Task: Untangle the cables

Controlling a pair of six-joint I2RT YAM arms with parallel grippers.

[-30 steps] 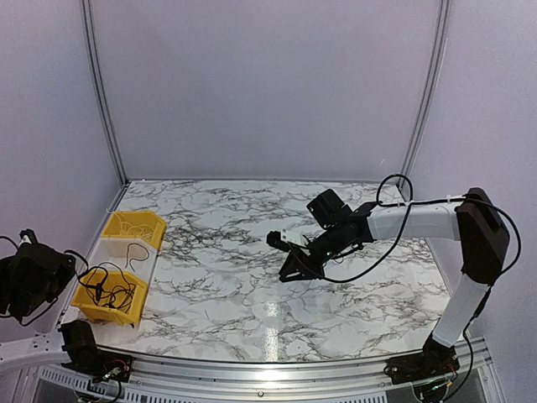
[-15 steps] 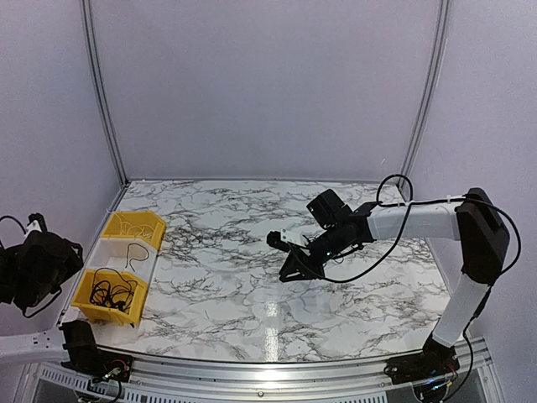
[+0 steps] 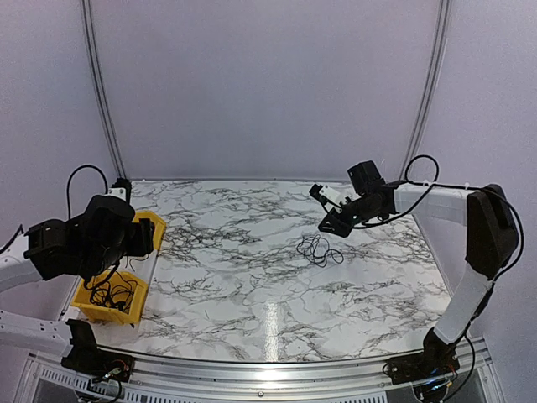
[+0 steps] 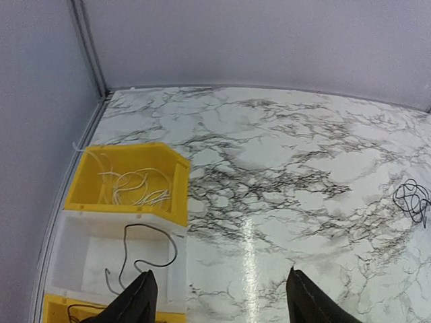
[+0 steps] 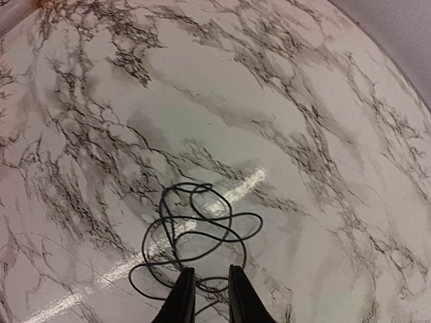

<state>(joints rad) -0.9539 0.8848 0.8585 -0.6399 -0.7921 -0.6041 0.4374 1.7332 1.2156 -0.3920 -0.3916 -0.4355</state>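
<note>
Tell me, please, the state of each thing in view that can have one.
Bunch of thin black cables: tangled loops, lying on the marble-patterned table.
Left end effector: open, empty.
Right end effector: nearly shut above that bunch; grip unclear.
Far yellow plastic bin: holds pale wires.
White plastic tray: holds one black wire.
Near yellow plastic bin: holds black wires.

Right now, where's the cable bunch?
In the top view the cable bunch lies on the marble table, right of centre, close by the right pincer, far from the yellow bins.
</note>
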